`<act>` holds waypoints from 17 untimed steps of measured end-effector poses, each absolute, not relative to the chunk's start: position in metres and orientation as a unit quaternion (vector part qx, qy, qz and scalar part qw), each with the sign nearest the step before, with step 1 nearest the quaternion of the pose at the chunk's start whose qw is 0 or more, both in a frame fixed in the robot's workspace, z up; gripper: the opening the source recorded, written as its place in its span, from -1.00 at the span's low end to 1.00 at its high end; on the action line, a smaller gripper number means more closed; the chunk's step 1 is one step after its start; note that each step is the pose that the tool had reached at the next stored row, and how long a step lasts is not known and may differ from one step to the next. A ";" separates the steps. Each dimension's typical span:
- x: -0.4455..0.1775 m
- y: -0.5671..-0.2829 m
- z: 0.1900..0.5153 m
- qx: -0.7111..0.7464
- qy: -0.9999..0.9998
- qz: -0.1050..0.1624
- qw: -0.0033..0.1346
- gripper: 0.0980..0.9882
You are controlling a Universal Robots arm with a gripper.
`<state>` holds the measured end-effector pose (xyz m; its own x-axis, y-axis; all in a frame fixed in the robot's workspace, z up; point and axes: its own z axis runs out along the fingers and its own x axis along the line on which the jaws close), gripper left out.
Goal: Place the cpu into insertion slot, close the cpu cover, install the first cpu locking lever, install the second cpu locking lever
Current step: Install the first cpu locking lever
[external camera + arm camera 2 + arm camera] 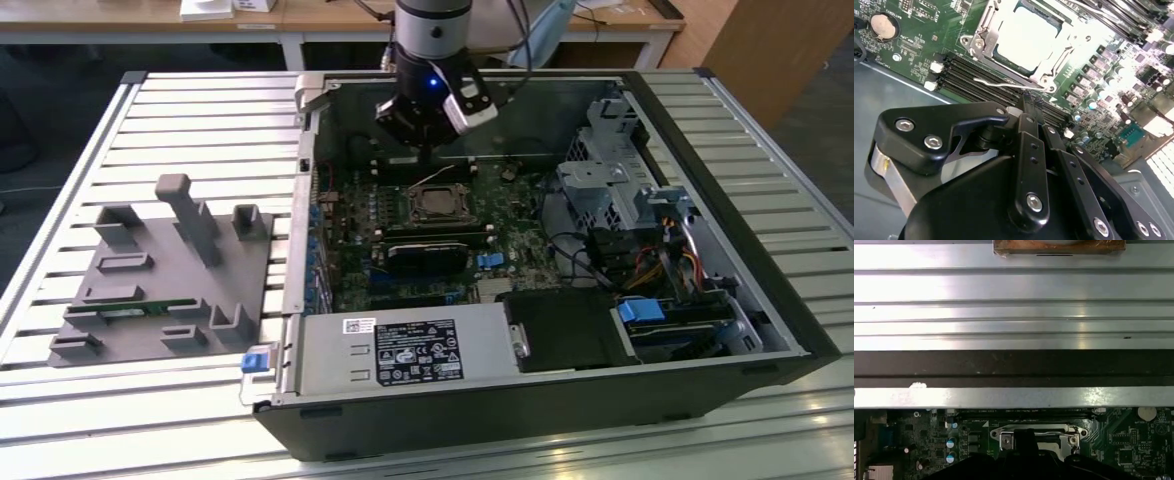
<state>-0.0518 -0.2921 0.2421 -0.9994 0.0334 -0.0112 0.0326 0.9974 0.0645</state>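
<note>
While the cpu (1026,32) is sitting in the slot (435,203) under the closed cover (985,35), the gripper (1030,102) is hanging just above a thin lever (1004,84) beside the socket, fingers pressed together, gripping nothing visible.

Lever tip (1026,90) perhaps behind gripper (1030,102)

Silver cpu cover (1004,37), green motherboard (919,35)

Robotics lab or workshop, slatted aluminium bench (200,110), opened computer case (561,390) beneath the gripper (424,150), grey parts fixture (160,290), wooden desks (334,20) behind
</note>
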 end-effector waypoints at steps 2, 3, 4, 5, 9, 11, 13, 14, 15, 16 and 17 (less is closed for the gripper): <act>-0.050 -0.292 0.242 0.017 0.999 0.032 0.006 -0.96; -0.050 -0.292 0.241 0.017 0.999 0.032 0.006 -0.96; -0.050 -0.292 0.241 0.017 0.999 0.032 0.006 -0.96; -0.050 -0.292 0.241 0.017 0.999 0.032 0.006 -0.96; -0.049 -0.292 0.240 0.017 0.999 0.032 0.006 -0.96; -0.049 -0.292 0.239 0.017 0.999 0.032 0.006 -0.96; -0.049 -0.292 0.239 0.017 0.999 0.032 0.006 -0.96; -0.049 -0.292 0.239 0.017 0.999 0.032 0.006 -0.96; -0.049 -0.292 0.239 0.017 0.999 0.032 0.006 -0.96; -0.049 -0.292 0.239 0.017 0.999 0.032 0.006 -0.96; -0.049 -0.292 0.238 0.017 0.999 0.032 0.006 -0.96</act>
